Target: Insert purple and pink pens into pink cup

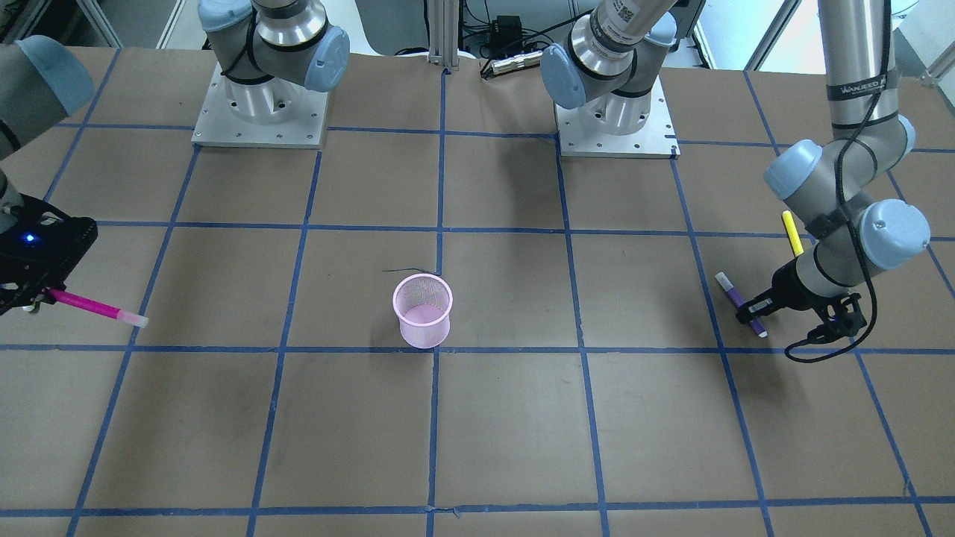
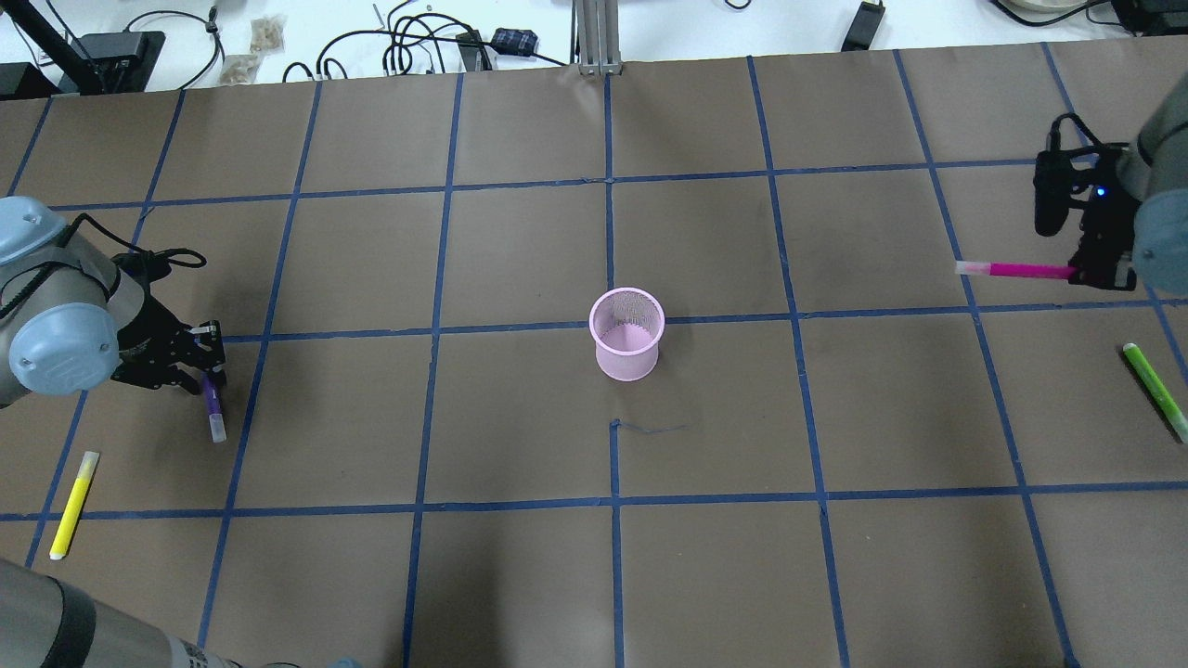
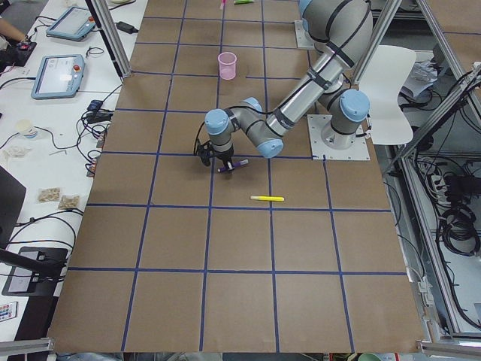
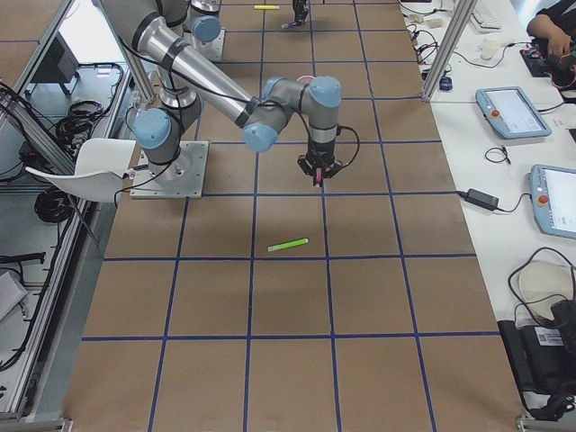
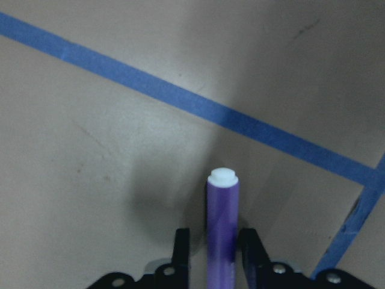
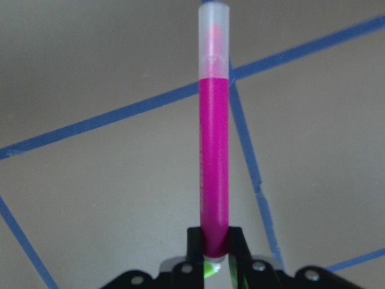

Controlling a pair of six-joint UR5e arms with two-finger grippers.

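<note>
Left gripper [image 5: 216,238] is closing around the purple pen [image 5: 222,211] (jaws still partly open). Right gripper [image 6: 215,238] is clamping the pink pen [image 6: 215,156] by its end.

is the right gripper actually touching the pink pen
Touching. In the right wrist view the pink pen sits pinched between the two fingers of the right gripper, with no gap on either side.
</note>
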